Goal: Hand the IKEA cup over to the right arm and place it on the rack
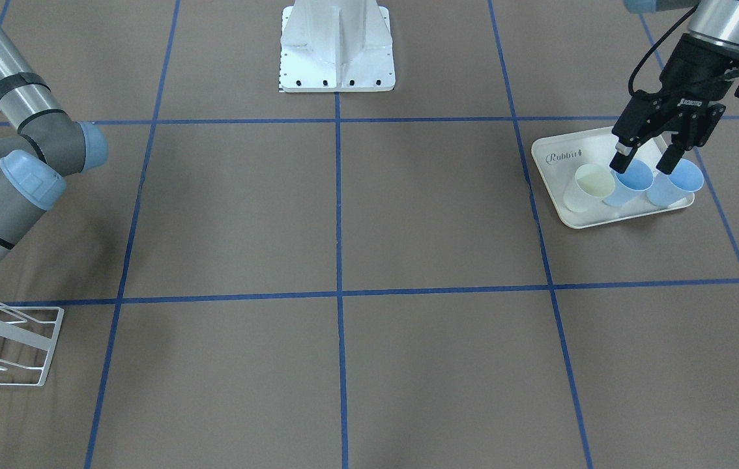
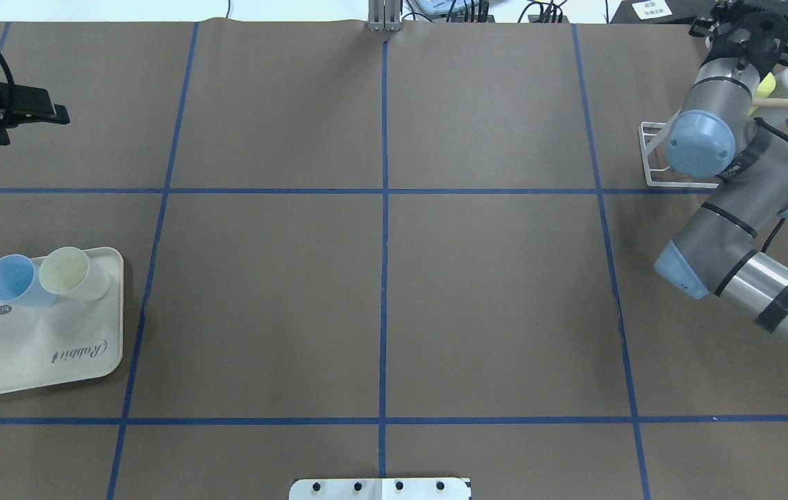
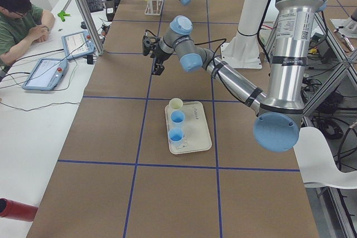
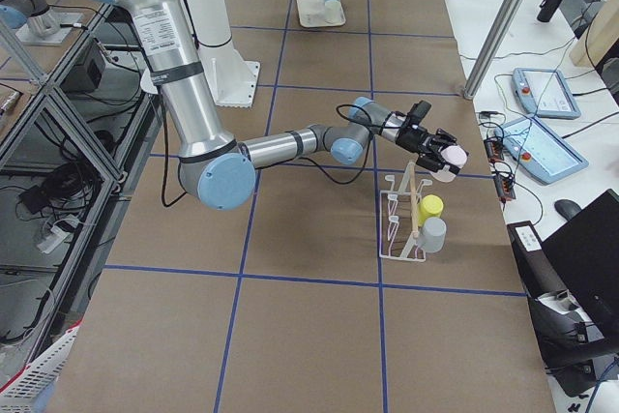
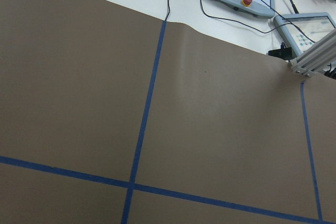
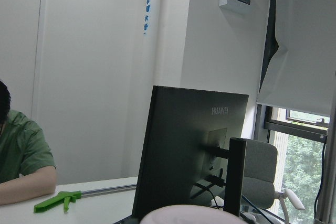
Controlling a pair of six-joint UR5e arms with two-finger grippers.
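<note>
**Handover looks done; racking is left**

Nearest you in the right-side view, the rack [image 4: 414, 205] already carries a yellow cup [image 4: 430, 206] and a grey cup [image 4: 433, 232]. Your right tool [image 4: 443, 154] is clamped on the pale pink IKEA cup [image 4: 453, 157], just above the dowel's top. Farther off, the left tool [image 1: 646, 159] hangs with its fingers apart. On the rabbit tray [image 1: 555, 176] stand a cream cup [image 1: 591, 185] and two blue cups [image 1: 633, 177].

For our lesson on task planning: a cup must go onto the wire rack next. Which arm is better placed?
Right. The right gripper holds a pale pink cup just beside the rack. The left gripper hangs open at the table's other end, by the tray.
</note>
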